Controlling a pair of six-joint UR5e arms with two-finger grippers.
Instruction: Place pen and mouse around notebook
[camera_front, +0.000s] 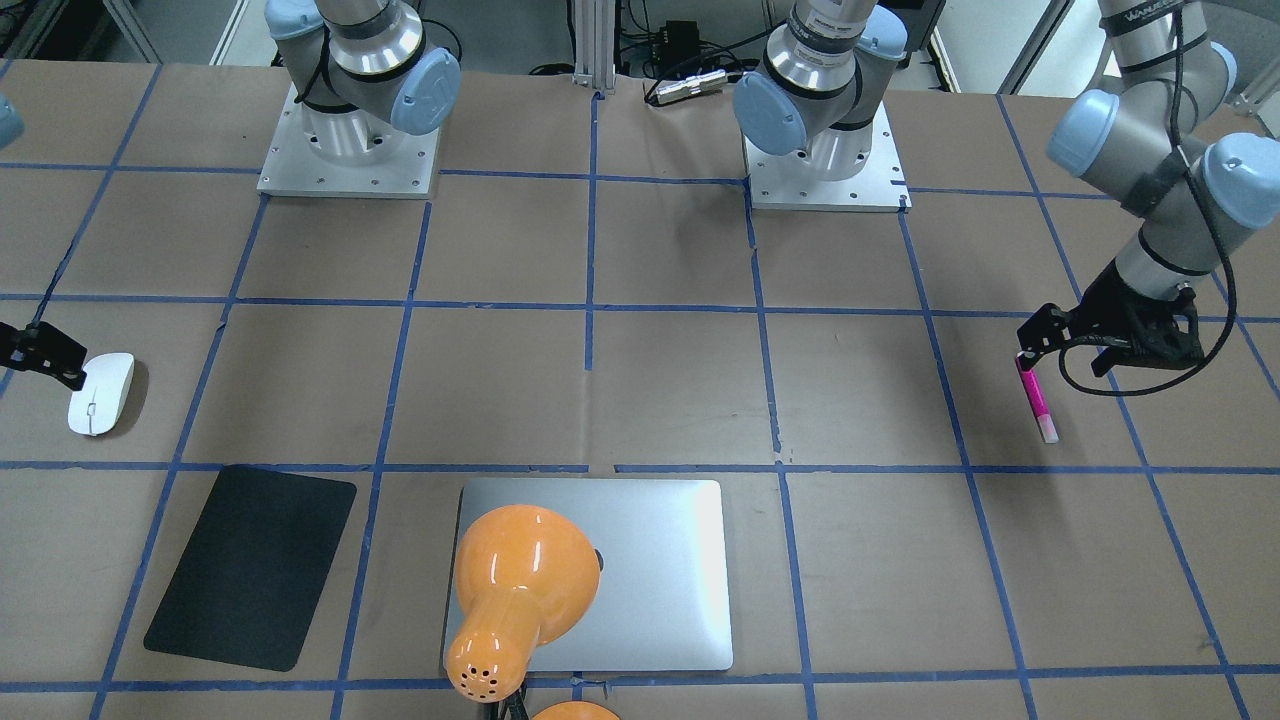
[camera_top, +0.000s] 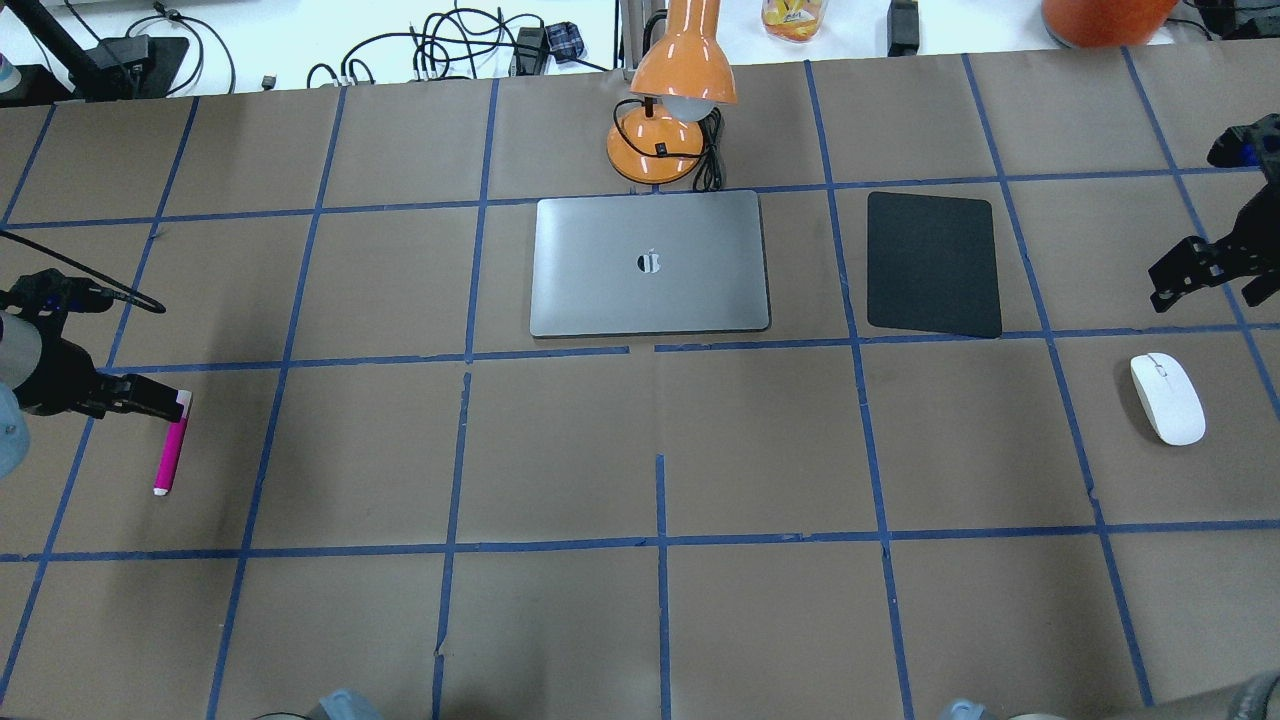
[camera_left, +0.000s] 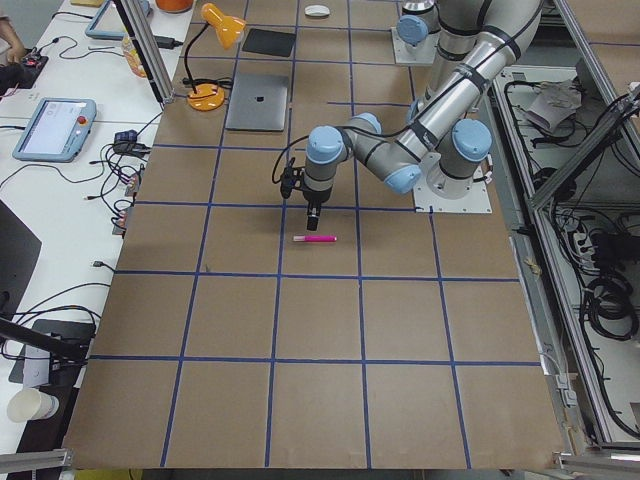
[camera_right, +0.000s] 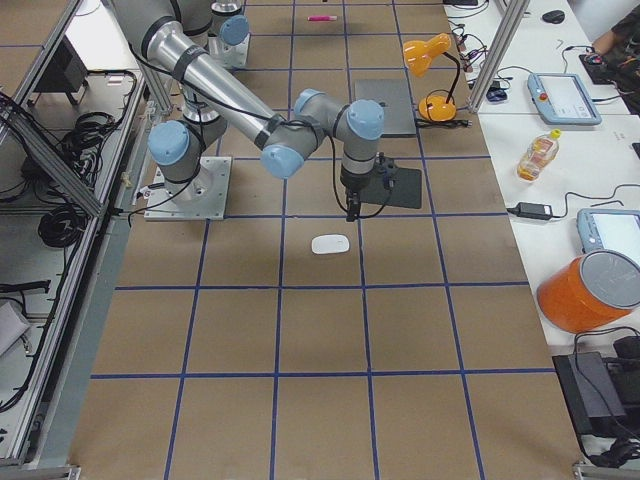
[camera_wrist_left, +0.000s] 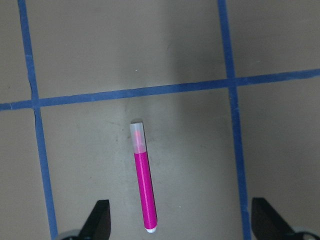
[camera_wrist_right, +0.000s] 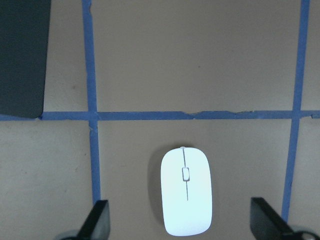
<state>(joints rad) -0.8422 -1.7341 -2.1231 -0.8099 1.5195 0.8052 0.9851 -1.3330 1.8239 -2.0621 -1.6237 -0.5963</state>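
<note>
The magenta pen (camera_wrist_left: 145, 190) lies flat on the brown table, pale end pointing away from my left gripper (camera_wrist_left: 182, 222). That gripper hovers open over the pen's magenta end, one finger on each side of it. In the overhead view the pen (camera_top: 171, 455) is at the far left, well away from the silver notebook (camera_top: 650, 262). The white mouse (camera_wrist_right: 186, 197) lies between the open fingers of my right gripper (camera_wrist_right: 182, 225), which hangs above it. In the overhead view the mouse (camera_top: 1167, 398) sits at the far right.
A black mat (camera_top: 932, 263) lies just right of the notebook. An orange desk lamp (camera_top: 670, 110) stands behind the notebook, its shade leaning over the back edge. Blue tape lines grid the table.
</note>
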